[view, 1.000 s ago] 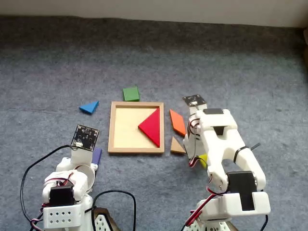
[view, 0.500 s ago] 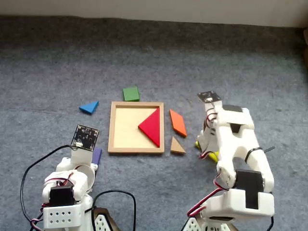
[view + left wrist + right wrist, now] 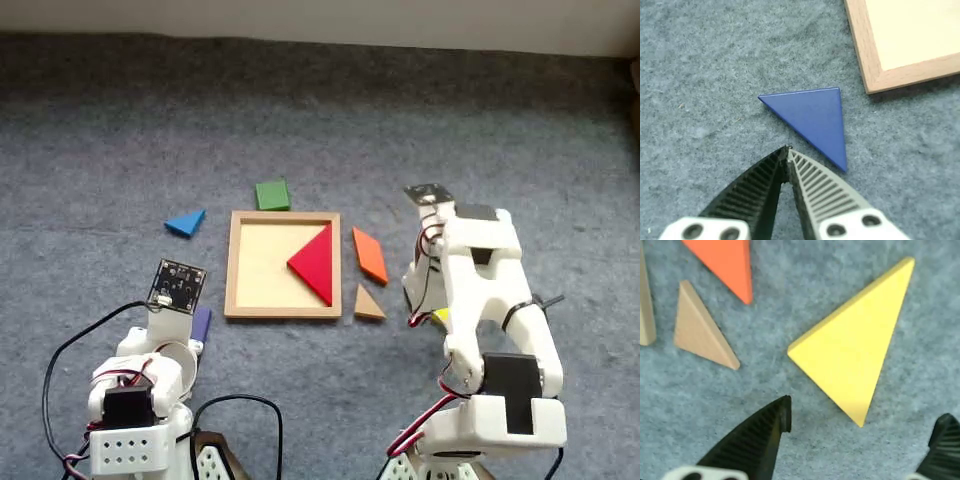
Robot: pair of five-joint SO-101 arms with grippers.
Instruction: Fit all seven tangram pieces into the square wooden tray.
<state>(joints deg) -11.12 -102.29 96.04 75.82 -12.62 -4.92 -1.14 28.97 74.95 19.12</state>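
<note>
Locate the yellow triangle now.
In the right wrist view, the yellow triangle lies flat on the carpet right of the tray, beyond the tan triangle, just ahead of the open right claw.

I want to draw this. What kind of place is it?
Probably a robot practice table: grey felt covers it, the left arm and right arm sit side by side, and a wooden puzzle tray lies before them.
</note>
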